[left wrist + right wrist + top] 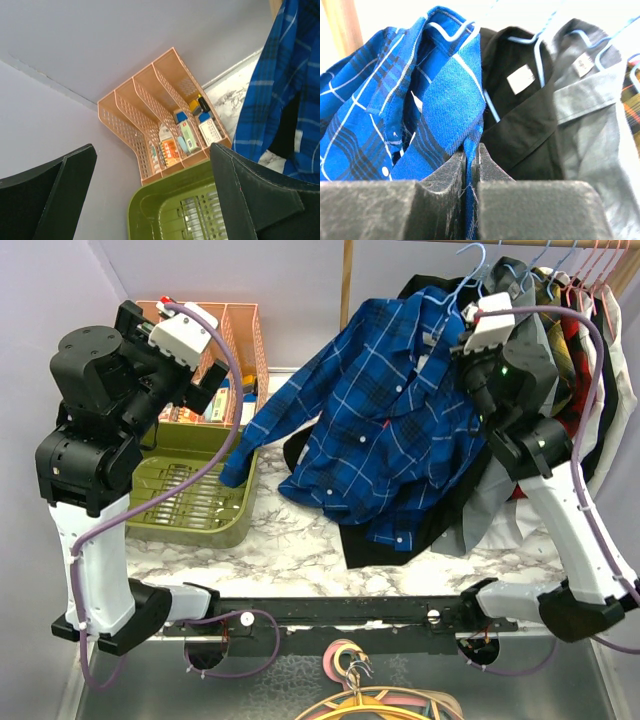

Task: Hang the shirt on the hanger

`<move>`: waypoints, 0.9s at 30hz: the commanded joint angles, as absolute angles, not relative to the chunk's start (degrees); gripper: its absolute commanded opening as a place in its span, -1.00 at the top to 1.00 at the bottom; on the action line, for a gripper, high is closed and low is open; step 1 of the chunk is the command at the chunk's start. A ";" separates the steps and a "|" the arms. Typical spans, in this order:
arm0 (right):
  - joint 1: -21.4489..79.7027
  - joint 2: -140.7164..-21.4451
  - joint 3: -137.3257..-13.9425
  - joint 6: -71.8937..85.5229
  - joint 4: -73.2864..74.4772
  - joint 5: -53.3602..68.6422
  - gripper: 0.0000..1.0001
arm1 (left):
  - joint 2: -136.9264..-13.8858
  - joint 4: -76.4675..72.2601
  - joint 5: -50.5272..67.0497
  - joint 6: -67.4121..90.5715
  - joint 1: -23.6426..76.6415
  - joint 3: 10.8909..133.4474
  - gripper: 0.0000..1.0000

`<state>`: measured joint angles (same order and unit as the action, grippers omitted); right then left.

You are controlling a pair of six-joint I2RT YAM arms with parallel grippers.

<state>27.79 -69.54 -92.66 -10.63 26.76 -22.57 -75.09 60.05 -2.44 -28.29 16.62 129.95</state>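
The royal-blue plaid shirt (385,415) hangs from a light-blue wire hanger (468,280) whose hook reaches up to the rail at the top right; its lower part spreads over the marble table. In the right wrist view the hanger's wire (451,34) shows inside the shirt's (445,95) collar. My right gripper (471,155) is shut on a fold of the shirt's collar edge, high beside the hanger (470,345). My left gripper (150,195) is open and empty, raised at the left over the green tray (195,505), away from the shirt.
A plain black shirt (520,115) and a grey one (592,130) hang on blue hangers right of the plaid shirt, with more clothes on the rail (590,300). A peach organizer (160,115) stands behind the green tray (165,210). Pink and yellow hangers (375,700) lie below the table's front.
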 commanded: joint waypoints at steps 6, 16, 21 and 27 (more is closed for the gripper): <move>23.13 -79.62 -109.02 -20.08 26.40 -24.31 0.98 | -73.40 64.37 1.48 -25.90 12.57 129.26 -0.98; 19.06 -89.95 -123.13 -22.21 28.58 -20.50 0.98 | -74.59 65.45 3.71 -24.28 10.10 130.32 -0.98; 17.23 -94.49 -128.49 -19.82 30.47 -14.99 0.98 | -74.77 65.46 3.77 -23.95 9.84 129.72 -0.98; 17.15 -99.25 -132.09 -16.78 32.51 -9.98 0.98 | -75.10 65.69 3.85 -23.46 9.38 128.24 -0.98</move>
<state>17.50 -97.17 -128.33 -19.57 33.43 -15.51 -74.94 65.32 2.46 -25.12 10.09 128.95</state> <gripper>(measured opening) 0.035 0.991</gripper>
